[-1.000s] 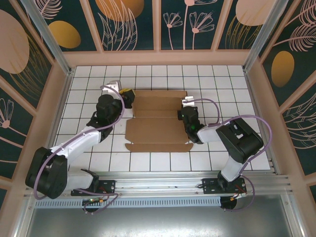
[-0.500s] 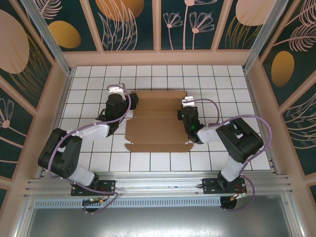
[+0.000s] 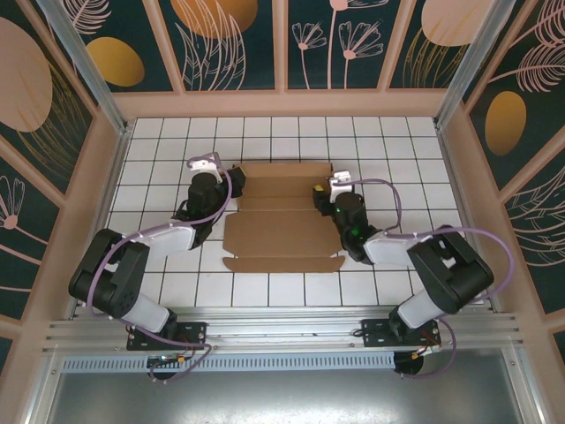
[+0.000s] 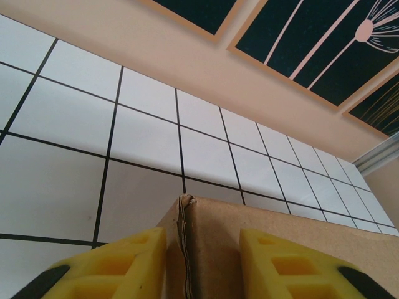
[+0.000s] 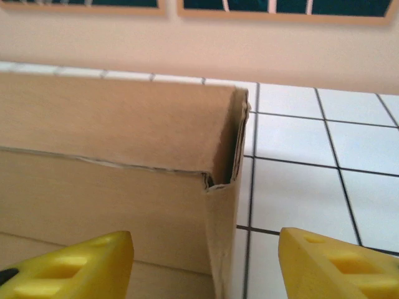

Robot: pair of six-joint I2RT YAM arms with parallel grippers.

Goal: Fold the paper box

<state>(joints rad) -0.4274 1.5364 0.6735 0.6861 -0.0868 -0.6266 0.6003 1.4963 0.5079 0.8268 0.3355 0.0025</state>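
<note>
Paper box (image 3: 282,231) lies part-folded at centre frame on the tiled table (image 3: 397,159). Left gripper (image 4: 202,246) straddles its upper-left corner, fingers partly apart; whether they pinch it cannot be told. Right gripper (image 5: 204,249), fingers wide apart and empty, faces its upper-right corner.

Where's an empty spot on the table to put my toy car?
Bare tiles lie between the paper box and the back wall, and in a strip between the box's near edge and the metal rail. It's crowded at the box's two ends, where the left gripper and right gripper sit.
</note>
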